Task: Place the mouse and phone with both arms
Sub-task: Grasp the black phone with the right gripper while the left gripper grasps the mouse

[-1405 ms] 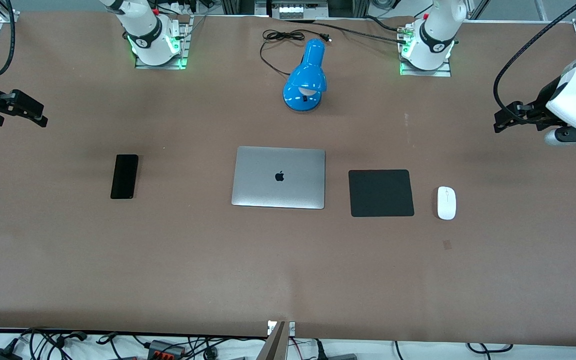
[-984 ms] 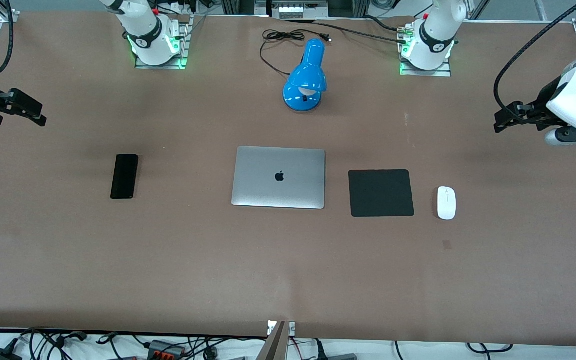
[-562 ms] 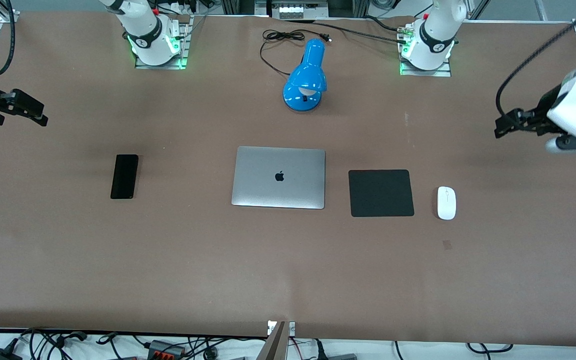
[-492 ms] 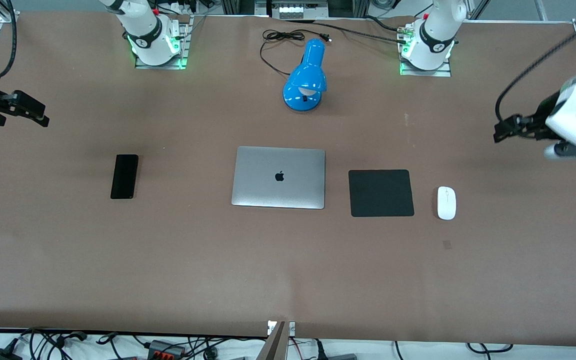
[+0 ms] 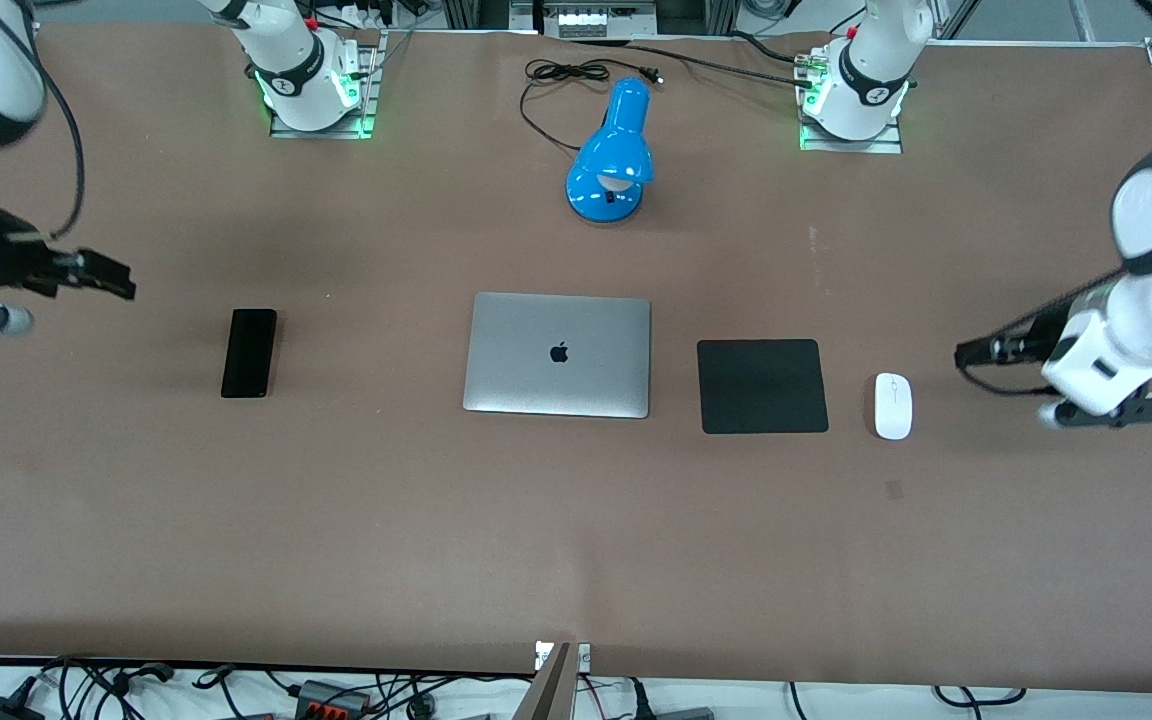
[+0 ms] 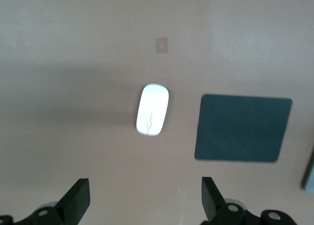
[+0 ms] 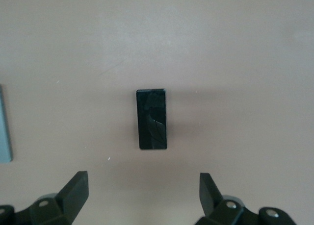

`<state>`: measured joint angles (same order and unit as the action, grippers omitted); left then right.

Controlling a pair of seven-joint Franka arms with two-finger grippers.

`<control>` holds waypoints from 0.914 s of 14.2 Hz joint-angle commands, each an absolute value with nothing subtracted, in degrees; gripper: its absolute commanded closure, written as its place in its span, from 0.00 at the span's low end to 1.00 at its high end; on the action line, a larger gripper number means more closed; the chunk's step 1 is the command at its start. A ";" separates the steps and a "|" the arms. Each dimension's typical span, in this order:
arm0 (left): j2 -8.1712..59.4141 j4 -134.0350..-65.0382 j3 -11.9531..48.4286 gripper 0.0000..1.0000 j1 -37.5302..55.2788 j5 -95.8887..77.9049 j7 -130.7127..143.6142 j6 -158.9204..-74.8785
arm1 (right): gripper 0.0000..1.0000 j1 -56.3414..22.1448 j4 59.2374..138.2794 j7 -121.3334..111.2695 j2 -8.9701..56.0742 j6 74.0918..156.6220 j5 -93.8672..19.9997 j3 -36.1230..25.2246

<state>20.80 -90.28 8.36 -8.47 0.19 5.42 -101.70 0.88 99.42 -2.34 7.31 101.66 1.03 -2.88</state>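
- The right end effector (image 5: 121, 288), fingers apart and empty, hangs over the table (image 5: 576, 560) near the right arm's edge, lined up for the phone (image 5: 249, 352) lying flat nearby.
- The laptop (image 5: 557, 354) and black pad (image 5: 762, 386) sit mid-table; the mouse (image 5: 893, 405) lies just beside the pad.
- The left end effector (image 5: 966, 354), also spread and empty, hangs beside the mouse.
- Only the wrist views show each target centred between the fingers (image 6: 78, 201).
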 commanded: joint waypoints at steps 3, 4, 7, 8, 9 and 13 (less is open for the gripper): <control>31.01 -89.81 8.35 0.00 -8.96 0.18 -2.42 -110.89 | 0.00 1.14 102.72 -1.58 14.06 108.61 2.29 -2.81; 32.07 -91.56 8.35 0.00 -9.05 0.18 -5.42 -113.53 | 0.00 1.14 105.88 -1.58 14.06 112.81 2.29 -2.81; 33.39 -96.14 8.35 0.00 -9.05 0.18 -7.38 -120.66 | 0.00 1.14 114.68 -1.67 14.15 125.04 2.37 -2.90; 34.01 -96.67 8.35 0.00 -9.05 0.18 -7.38 -121.72 | 0.00 1.14 115.48 -1.58 15.11 126.03 2.37 -2.90; 34.80 -96.77 8.26 0.00 -8.88 0.26 -7.38 -122.34 | 0.00 1.06 115.58 -1.58 16.25 126.12 2.37 -2.90; 36.47 -98.08 8.35 0.00 -9.05 4.22 -7.38 -124.27 | 0.00 1.14 115.84 -1.49 22.40 129.63 2.37 -2.81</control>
<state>36.48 -96.56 8.30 -8.85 2.73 -6.10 -122.68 0.94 115.58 -2.34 19.80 127.22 1.44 -3.03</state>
